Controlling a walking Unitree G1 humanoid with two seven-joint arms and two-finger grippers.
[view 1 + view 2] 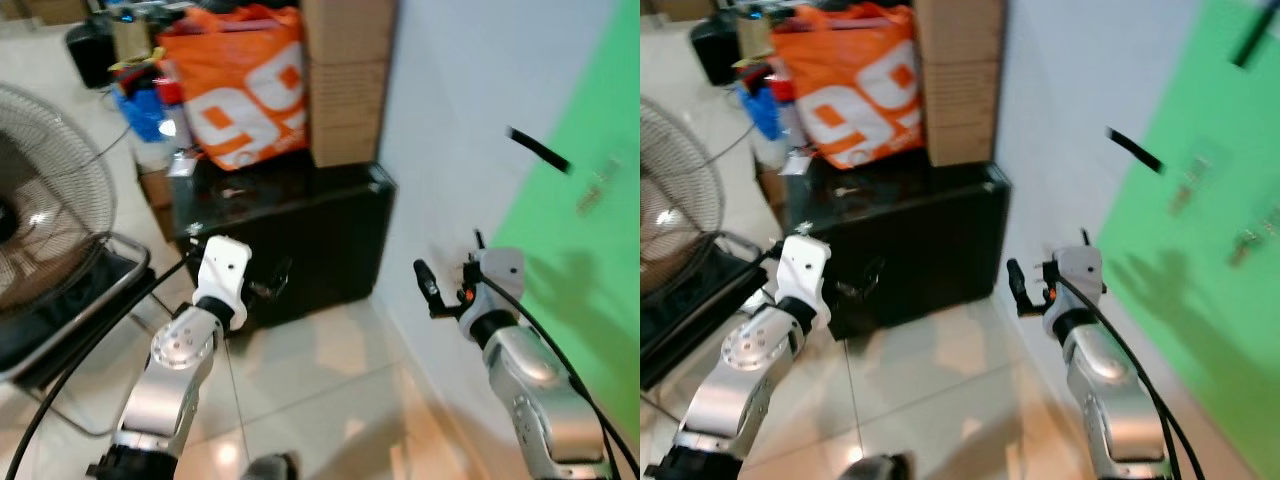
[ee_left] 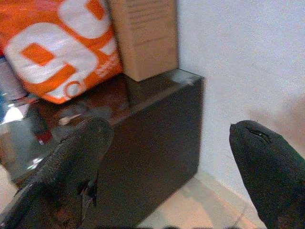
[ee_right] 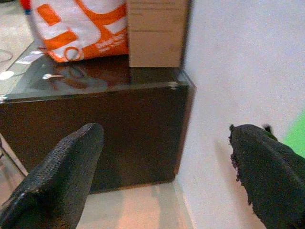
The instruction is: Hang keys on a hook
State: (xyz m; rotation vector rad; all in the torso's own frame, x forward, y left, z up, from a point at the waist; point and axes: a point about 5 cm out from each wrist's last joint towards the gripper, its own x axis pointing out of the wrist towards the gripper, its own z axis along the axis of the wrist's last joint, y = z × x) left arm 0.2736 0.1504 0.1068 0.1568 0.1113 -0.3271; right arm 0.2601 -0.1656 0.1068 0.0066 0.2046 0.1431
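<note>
Right gripper (image 1: pixel 432 290) spread, empty | hook (image 1: pixel 538 150) up-right on my wall, nearer this arm | left gripper (image 1: pixel 268 285) spread too

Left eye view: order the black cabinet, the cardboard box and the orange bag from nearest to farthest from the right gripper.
From the right gripper, low by the white wall:
1. Black cabinet, just to its left, against the wall.
2. Cardboard box, standing on the cabinet's wall end.
3. Orange bag, on the cabinet further left, beside the box.
</note>
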